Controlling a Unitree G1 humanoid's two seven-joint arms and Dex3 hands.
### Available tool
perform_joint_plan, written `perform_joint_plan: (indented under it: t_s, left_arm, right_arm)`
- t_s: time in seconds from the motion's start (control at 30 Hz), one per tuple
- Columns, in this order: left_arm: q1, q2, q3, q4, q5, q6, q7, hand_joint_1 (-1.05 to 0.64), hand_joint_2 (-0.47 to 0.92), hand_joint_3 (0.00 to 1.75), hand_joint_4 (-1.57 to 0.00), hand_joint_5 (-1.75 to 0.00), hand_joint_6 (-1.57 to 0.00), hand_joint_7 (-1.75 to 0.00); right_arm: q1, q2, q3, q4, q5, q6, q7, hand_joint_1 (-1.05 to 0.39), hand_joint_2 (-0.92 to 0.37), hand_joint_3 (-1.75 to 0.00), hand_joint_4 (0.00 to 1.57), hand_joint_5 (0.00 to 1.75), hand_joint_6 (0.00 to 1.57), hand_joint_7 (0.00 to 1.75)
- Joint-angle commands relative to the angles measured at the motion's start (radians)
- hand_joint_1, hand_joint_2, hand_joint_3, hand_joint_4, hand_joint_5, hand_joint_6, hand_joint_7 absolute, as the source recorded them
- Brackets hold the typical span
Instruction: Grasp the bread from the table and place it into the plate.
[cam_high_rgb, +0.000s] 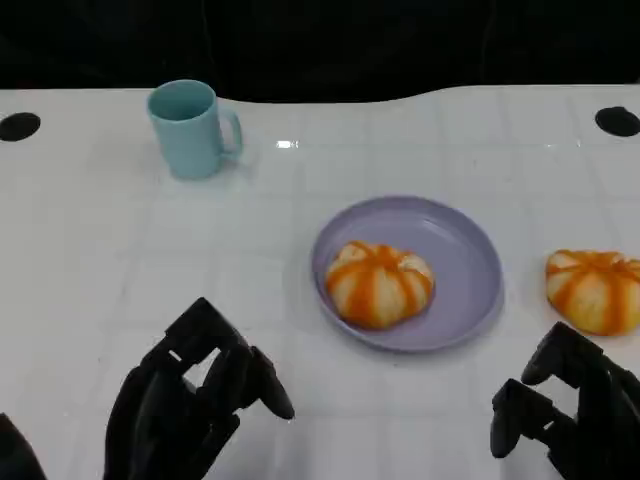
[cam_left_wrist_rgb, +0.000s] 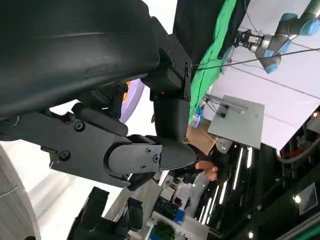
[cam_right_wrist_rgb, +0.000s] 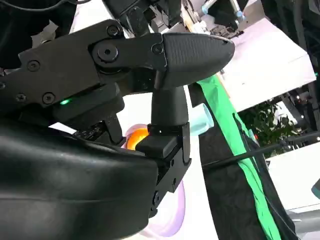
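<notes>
Fingers (cam_high_rgb: 250, 375) of both hands curl empty; head view shows second bread (cam_high_rgb: 595, 288) outside plate (cam_high_rgb: 470, 300).

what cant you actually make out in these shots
- Bread on the table: its right side is cut off by the head view's edge.
- Right hand: partly cut off by the same view's lower edge.
- Plate: a mere sliver in the left wrist view, behind the left hand.
- Cup: mostly hidden behind a finger in the right wrist view.
</notes>
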Motion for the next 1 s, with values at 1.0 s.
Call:
perform_joint_plan:
  t_s: [1.0]
  left_arm:
    - [-0.027, 0.000, 0.051, 0.049, 0.013, -0.009, -0.014, -0.54, 0.92, 0.41, -0.76, -1.75, -0.53, -1.75]
  right_arm:
    - [-0.029, -0.017, -0.014, 0.032, -0.011, -0.023, 0.005, -0.57, -0.92, -0.41, 0.74, 1.75, 0.56, 1.58]
